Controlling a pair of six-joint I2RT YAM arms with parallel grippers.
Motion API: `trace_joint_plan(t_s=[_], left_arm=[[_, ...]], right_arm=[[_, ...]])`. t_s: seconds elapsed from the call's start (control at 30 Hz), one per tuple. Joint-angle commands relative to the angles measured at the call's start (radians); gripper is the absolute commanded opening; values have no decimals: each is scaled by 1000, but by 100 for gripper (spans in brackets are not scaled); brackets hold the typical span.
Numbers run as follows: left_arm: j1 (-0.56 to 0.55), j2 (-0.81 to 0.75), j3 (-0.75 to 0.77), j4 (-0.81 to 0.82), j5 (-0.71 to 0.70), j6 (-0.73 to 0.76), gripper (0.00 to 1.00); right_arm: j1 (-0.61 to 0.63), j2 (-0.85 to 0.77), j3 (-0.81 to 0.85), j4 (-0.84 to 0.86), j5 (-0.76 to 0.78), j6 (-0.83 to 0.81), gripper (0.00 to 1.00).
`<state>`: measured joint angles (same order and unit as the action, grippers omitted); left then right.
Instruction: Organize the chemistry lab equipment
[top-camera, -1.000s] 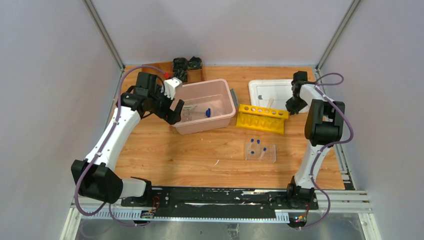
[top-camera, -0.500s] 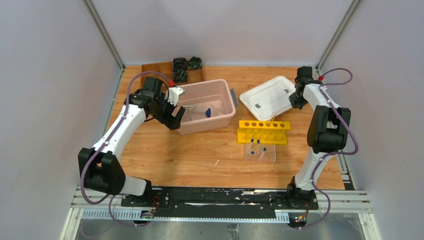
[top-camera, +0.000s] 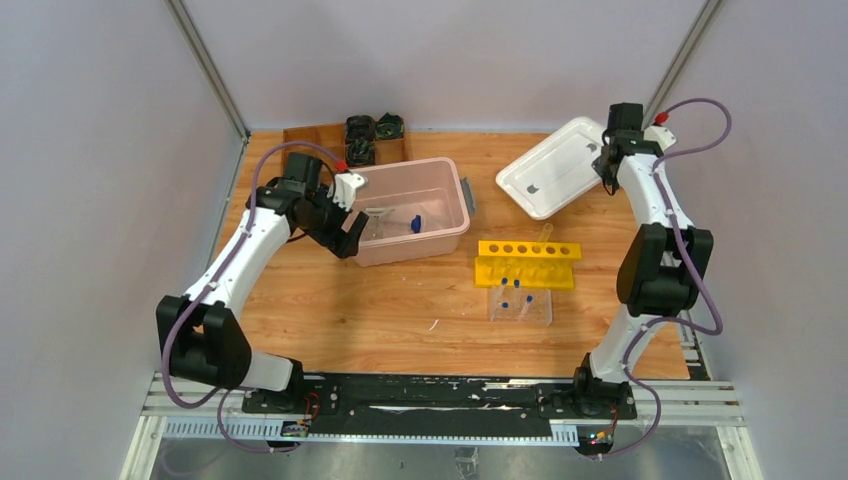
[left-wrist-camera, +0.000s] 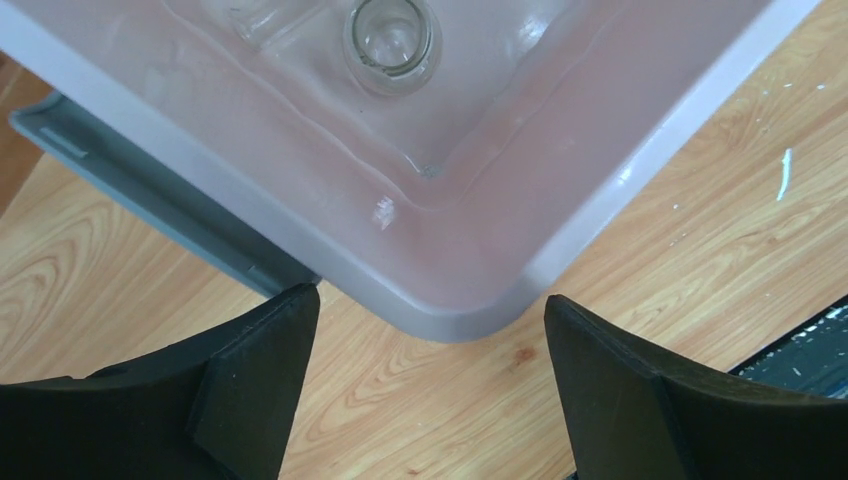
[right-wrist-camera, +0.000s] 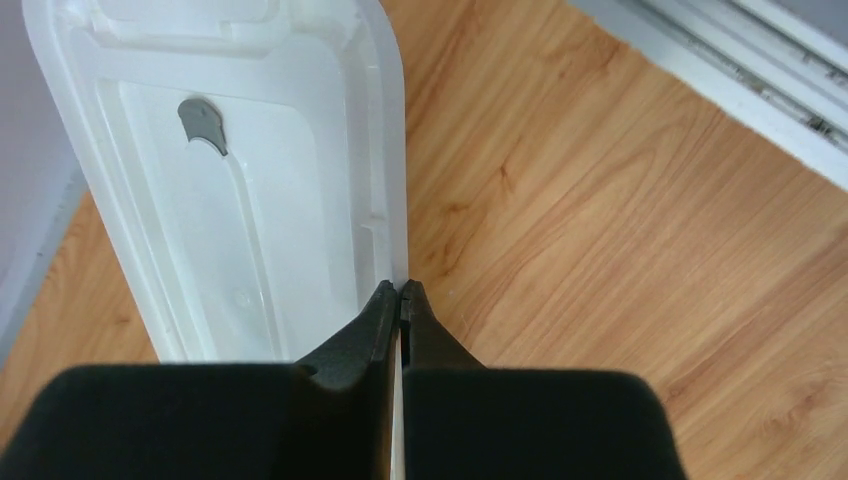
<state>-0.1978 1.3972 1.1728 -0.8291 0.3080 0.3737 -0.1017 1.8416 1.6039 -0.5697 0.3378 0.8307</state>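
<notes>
Tray (top-camera: 520, 305) and yellow rack (top-camera: 527, 262) sit right of desk center, rack's long axis left-right, nearer right gripper (right-wrist-camera: 400, 292). Left gripper (left-wrist-camera: 430, 305) straddles bin (left-wrist-camera: 640, 160) near corner, jaws wide (beaker (left-wrist-camera: 392, 35) inside). Right gripper pinches lid (right-wrist-camera: 260, 230) at far right corner.

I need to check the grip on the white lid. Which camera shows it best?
Right wrist: the right hand is pinched shut on the white lid at its rim. Top external shows the whole lid, the grip tiny. Left wrist shows the pink bin, not the lid.
</notes>
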Motion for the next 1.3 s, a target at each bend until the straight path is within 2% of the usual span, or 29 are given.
trace_joint_plan(t_s=[0.0,0.17,0.37,0.47,0.7,0.83,0.93,1.27], left_arm=[[17,-62,76,-50,60,34,91],[18,-37,126,-55,90,-17,93],[44,94,221,-15,12,-118,84],[47,143,229,38,-58,-146,77],[47,203,225,88,-94,-144,61],[47,206,206,89,-73,-126,43],[47,190,172,88,-92,-101,35],[47,26,53,76,-157,-69,34]], right_arm=[[0,-104,66,63,103,-60,0],[0,-202,52,143,111,-112,0],[13,-323,37,217,104,-210,0],[29,-374,30,237,95,-249,0],[123,-456,39,259,79,-344,0],[220,-471,58,254,99,-414,0],[281,-474,67,249,105,-457,0],[485,-423,131,183,95,-546,0]])
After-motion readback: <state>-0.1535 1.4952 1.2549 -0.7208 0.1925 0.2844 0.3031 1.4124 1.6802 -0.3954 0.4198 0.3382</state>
